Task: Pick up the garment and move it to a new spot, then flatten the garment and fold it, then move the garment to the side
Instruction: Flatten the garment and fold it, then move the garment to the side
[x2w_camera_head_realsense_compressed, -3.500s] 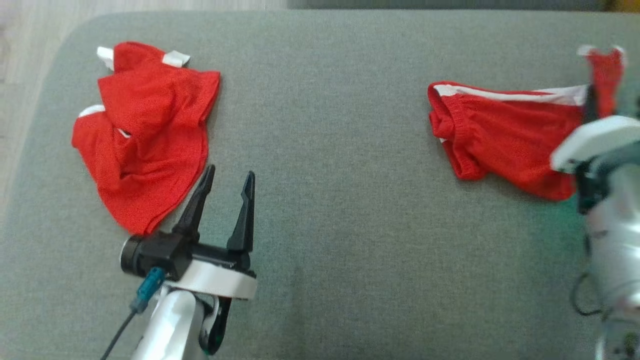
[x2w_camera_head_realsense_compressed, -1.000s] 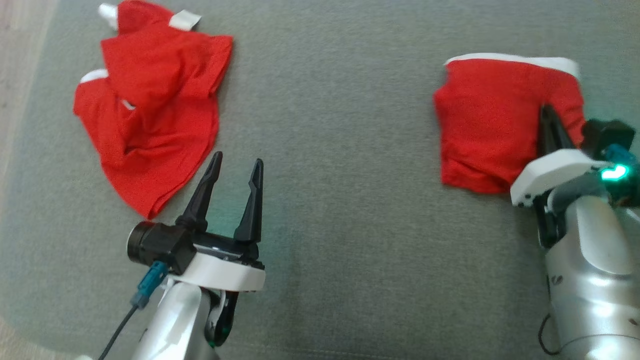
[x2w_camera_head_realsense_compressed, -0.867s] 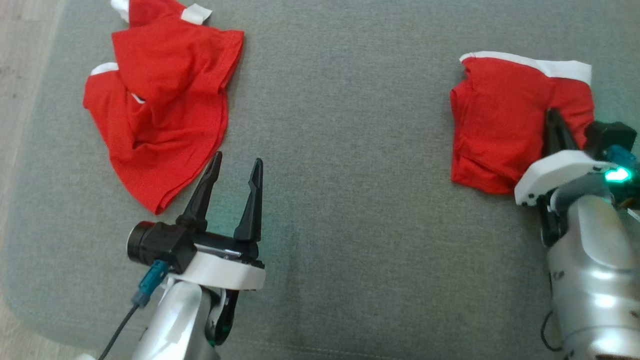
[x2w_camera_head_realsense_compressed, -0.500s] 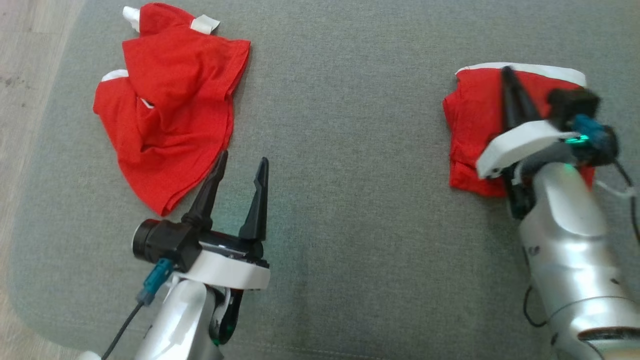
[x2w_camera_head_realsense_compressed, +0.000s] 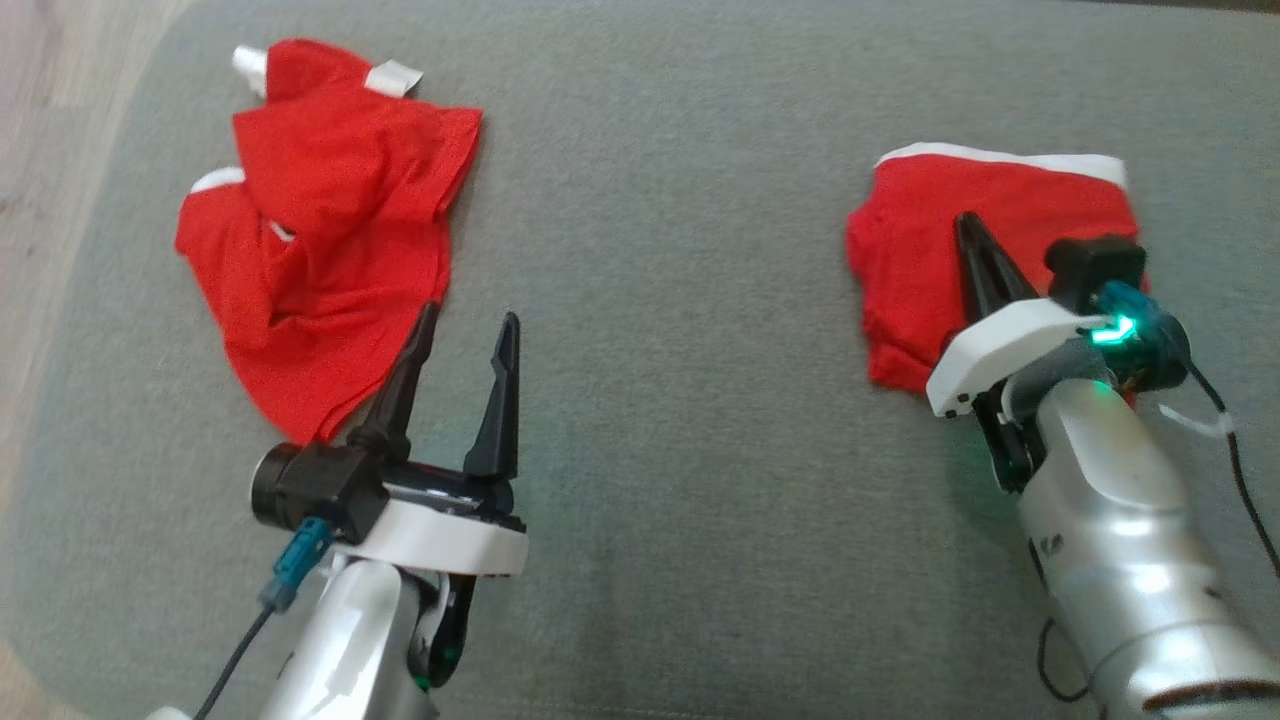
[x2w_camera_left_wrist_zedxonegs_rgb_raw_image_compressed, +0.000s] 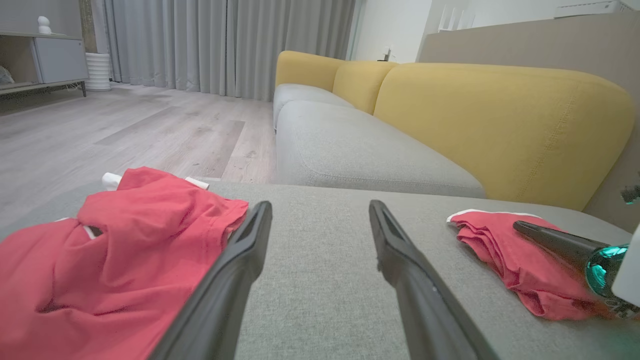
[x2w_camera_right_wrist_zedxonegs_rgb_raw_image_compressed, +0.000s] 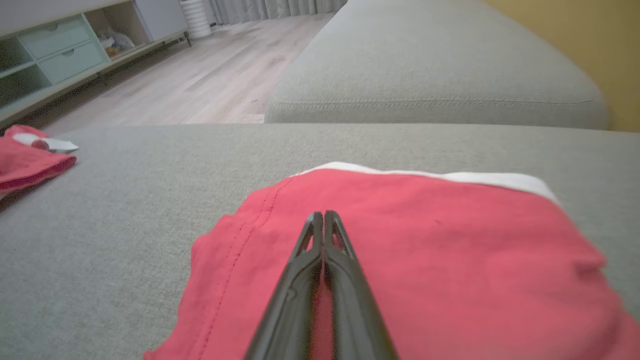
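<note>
Looks like the last step: folded garment (x2w_camera_head_realsense_compressed: 925, 240) sits right of frame on the grey sofa cushion (x2w_camera_head_realsense_compressed: 680, 300), white hem (x2w_camera_head_realsense_compressed: 1000, 160) along its top edge. Right fingers (x2w_camera_head_realsense_compressed: 968, 232) clenched, lying on top; no cloth visibly pinched. Left fingers (x2w_camera_head_realsense_compressed: 497, 400) released, idle by a crumpled red garment (x2w_camera_head_realsense_compressed: 310, 250) at left. Next: open the right fingers and pull back without breaking the fold. Its lower right corner is hidden behind the wrist (x2w_camera_head_realsense_compressed: 1010, 345).

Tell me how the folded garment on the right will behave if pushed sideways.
Likely floppy: the garment lies in soft, rumpled layers, so it may bunch rather than slide whole. Probably light, being thin cloth. The woven cushion could drag its lower layer.
</note>
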